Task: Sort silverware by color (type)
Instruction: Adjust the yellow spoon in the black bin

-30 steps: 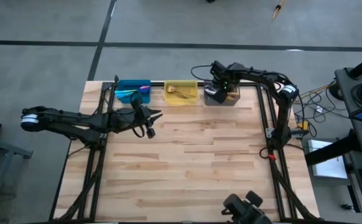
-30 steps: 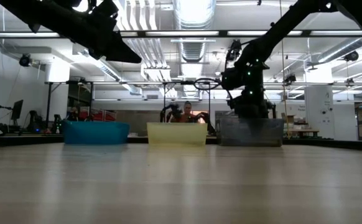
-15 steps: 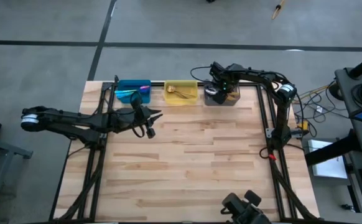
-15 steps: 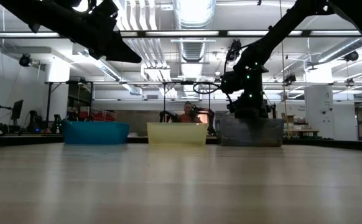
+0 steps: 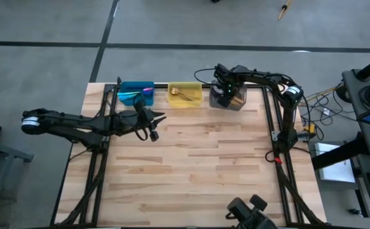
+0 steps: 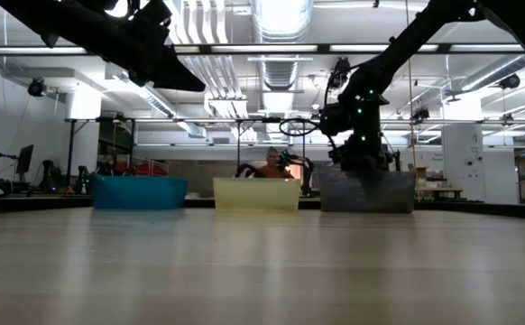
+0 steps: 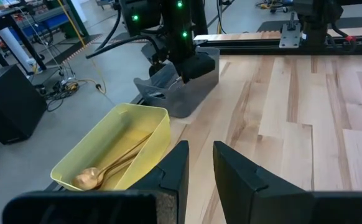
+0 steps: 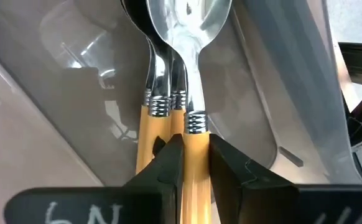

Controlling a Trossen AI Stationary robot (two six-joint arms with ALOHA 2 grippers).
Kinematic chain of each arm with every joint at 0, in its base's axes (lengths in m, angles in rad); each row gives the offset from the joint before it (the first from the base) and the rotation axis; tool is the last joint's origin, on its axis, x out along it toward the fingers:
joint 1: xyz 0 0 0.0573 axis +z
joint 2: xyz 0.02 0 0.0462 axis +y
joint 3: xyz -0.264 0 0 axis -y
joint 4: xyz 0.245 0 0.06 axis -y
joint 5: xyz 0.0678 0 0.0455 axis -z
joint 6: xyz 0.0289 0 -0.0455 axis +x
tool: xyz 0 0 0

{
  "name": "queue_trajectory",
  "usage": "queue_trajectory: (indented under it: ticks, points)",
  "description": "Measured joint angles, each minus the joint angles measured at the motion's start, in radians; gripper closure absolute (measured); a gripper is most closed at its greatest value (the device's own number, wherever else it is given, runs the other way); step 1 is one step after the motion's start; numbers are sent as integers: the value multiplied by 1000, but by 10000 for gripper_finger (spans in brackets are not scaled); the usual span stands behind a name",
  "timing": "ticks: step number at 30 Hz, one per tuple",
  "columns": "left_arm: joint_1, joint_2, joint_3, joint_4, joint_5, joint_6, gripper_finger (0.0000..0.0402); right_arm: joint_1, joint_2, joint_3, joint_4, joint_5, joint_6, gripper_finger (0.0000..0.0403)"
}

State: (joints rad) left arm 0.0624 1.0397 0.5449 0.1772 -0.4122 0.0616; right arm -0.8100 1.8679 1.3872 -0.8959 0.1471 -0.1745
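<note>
My right gripper (image 5: 222, 95) reaches down into the gray bin (image 5: 231, 104) at the table's far edge and is shut on an orange-handled spoon (image 8: 193, 74). Three more orange-handled pieces (image 8: 153, 118) lie beside it on the bin floor. Gold spoons (image 7: 109, 167) lie in the yellow bin (image 5: 186, 95). The blue bin (image 5: 136, 93) holds purple-blue silverware (image 5: 148, 91). My left gripper (image 5: 163, 116) hovers above the table near the blue bin, slightly open with nothing between its fingers (image 7: 175, 165). My right gripper pinches the spoon's orange handle (image 8: 195, 124) between its two fingers, just behind the ribbed silver collar. The fingers come steeply from above and lie across the handle. The silver bowl (image 8: 187, 18) points away, down in the bin; whether it is lifted I cannot tell.
The three bins stand in a row along the table's far edge. Metal frame rails (image 5: 275, 127) run along both sides of the wooden tabletop (image 5: 198, 165). A person (image 6: 271, 167) shows in the room behind the bins.
</note>
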Motion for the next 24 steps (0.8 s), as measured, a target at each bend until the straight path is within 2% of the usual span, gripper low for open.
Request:
queue_trajectory:
  ticks: [13,19,24]
  points:
    - [0,0,0,-1,0,0,346,2,-36,0,-9,-6,37,358]
    - [0,0,0,0,0,0,346,0,-41,0,-6,-96,103,353]
    - [0,0,0,0,0,0,346,0,-41,0,15,-106,123,335]
